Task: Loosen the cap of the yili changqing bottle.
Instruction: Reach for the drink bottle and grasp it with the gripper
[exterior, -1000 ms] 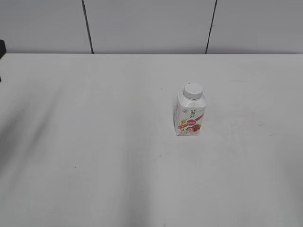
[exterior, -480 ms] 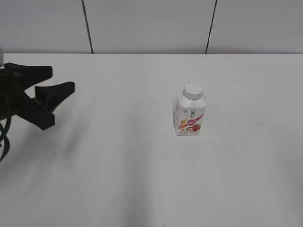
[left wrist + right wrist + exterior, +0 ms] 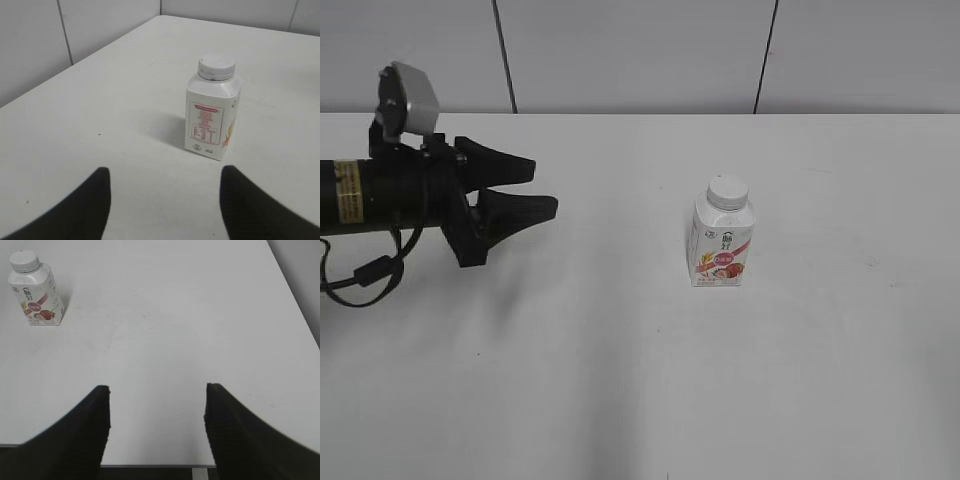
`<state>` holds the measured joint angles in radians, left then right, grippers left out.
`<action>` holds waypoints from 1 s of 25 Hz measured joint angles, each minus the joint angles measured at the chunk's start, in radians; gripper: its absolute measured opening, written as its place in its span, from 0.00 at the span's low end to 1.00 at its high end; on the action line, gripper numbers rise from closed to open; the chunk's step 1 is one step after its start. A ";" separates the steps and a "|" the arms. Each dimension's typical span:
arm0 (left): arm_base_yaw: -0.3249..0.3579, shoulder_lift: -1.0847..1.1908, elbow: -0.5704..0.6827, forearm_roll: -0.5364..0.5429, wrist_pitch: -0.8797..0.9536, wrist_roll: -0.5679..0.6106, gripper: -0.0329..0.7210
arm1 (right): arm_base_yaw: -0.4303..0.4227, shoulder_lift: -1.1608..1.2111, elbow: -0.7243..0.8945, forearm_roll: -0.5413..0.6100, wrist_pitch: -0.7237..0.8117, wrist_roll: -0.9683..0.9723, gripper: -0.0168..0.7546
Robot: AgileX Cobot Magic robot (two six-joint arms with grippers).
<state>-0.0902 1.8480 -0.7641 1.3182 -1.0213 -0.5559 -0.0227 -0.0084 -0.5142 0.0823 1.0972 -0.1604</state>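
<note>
Change: since half a second ago the left arm has pushed further into the exterior view from the left edge, its tips now nearer the centre; the bottle stands where it stood.
Room: pale grey wall panels with dark vertical seams (image 3: pixel 504 55) fill the top of the exterior view.
Table (image 3: pixel 620 380): plain white surface spanning the frame, faint shadows at lower left; in the right wrist view its near edge shows along the bottom.
Left arm: black, level, reaching in from the left of the exterior view, with a grey camera block (image 3: pixel 408 97) on top.
Left gripper (image 3: pixel 540 190): fingers spread wide and released, pointing right toward the bottle, well apart from it; nothing between them.
Right gripper (image 3: pixel 156 390): seen only in its own wrist view, fingers parted and holding nothing, bottle far off at upper left.
Yili changqing bottle (image 3: pixel 722 248): upright on the table, right of centre in the exterior view, pink-red label facing the camera.
Cap (image 3: pixel 727 191): white, seated on the bottle's neck.
</note>
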 joint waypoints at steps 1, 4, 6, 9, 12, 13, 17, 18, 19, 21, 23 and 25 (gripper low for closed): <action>0.000 0.027 -0.030 0.025 -0.010 -0.006 0.64 | 0.000 0.000 0.000 0.000 0.000 0.000 0.64; 0.000 0.109 -0.118 0.096 -0.040 -0.035 0.76 | 0.000 0.000 0.000 0.000 0.000 0.000 0.64; 0.000 0.163 -0.175 0.138 -0.065 -0.061 0.85 | 0.000 0.000 0.000 0.000 0.000 0.000 0.64; -0.002 0.242 -0.274 0.211 -0.084 -0.113 0.90 | 0.000 0.000 0.000 0.000 0.000 0.000 0.64; -0.019 0.316 -0.375 0.275 -0.113 -0.164 0.91 | 0.000 0.000 0.000 0.000 0.000 0.000 0.64; -0.027 0.333 -0.399 0.284 -0.120 -0.171 0.91 | 0.000 0.000 0.000 0.000 0.000 0.000 0.64; -0.079 0.407 -0.479 0.301 -0.132 -0.184 0.91 | 0.000 0.000 0.000 0.000 0.000 0.000 0.64; -0.093 0.427 -0.498 0.302 -0.132 -0.184 0.91 | 0.000 0.000 0.000 0.000 0.000 0.000 0.64; -0.107 0.448 -0.517 0.302 -0.132 -0.184 0.91 | 0.000 0.000 0.000 0.000 0.000 0.000 0.64; -0.131 0.482 -0.549 0.302 -0.132 -0.185 0.90 | 0.000 0.000 0.000 0.000 0.000 0.000 0.64; -0.154 0.510 -0.579 0.302 -0.131 -0.185 0.90 | 0.000 0.000 0.000 0.000 0.000 0.000 0.64; -0.172 0.531 -0.606 0.299 -0.131 -0.185 0.90 | 0.000 0.000 0.000 0.000 0.000 0.000 0.64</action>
<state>-0.2618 2.3795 -1.3700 1.6173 -1.1522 -0.7407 -0.0227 -0.0084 -0.5142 0.0823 1.0972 -0.1604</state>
